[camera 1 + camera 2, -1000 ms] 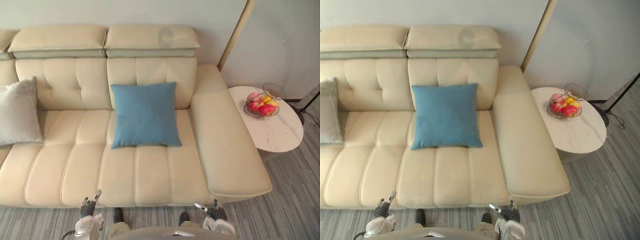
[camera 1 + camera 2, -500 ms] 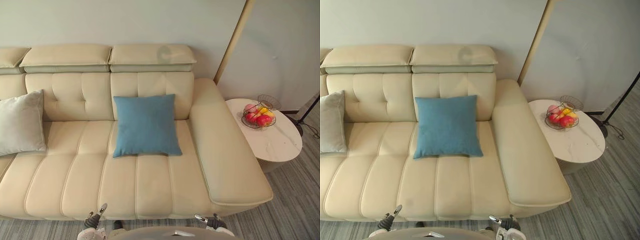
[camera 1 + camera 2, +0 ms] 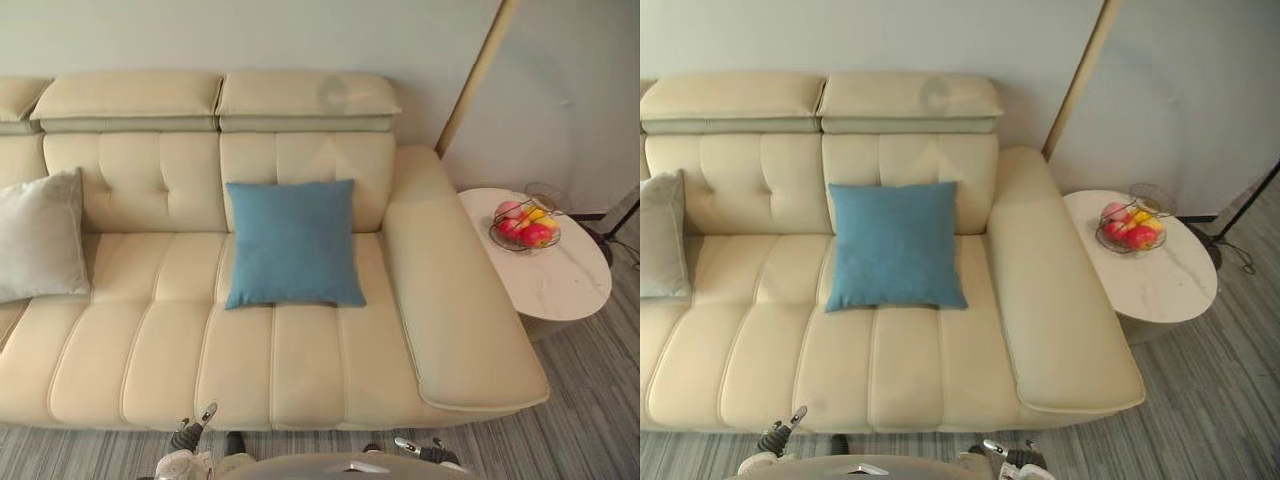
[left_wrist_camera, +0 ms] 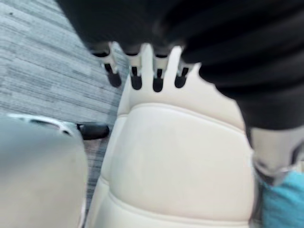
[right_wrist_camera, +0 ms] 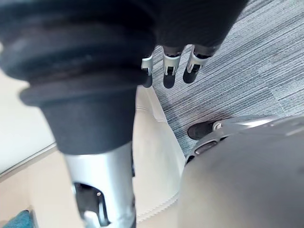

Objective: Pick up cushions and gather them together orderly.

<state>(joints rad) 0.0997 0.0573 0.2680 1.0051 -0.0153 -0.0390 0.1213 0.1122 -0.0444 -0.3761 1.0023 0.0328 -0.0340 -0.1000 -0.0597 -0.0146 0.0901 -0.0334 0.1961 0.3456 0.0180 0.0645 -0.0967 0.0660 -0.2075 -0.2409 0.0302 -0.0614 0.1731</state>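
A blue cushion (image 3: 293,243) leans against the backrest of the cream sofa (image 3: 150,340), on the seat nearest the right armrest. A pale grey cushion (image 3: 40,235) leans on the backrest at the far left, well apart from the blue one. My left hand (image 3: 188,437) hangs low in front of the sofa's front edge, fingers (image 4: 142,71) straight and holding nothing. My right hand (image 3: 415,447) hangs low further right, fingers (image 5: 171,66) relaxed and empty. A corner of the blue cushion (image 4: 282,199) shows past the left thumb.
A round white side table (image 3: 570,285) stands right of the sofa's armrest (image 3: 450,290) and carries a wire basket of fruit (image 3: 525,225). A slanted pale pole (image 3: 475,75) rises behind the armrest. Grey striped carpet (image 3: 590,410) lies in front.
The whole picture has shifted, so the camera moved. Both hands now sit lower at the picture's bottom edge. The cushions have not moved on the sofa.
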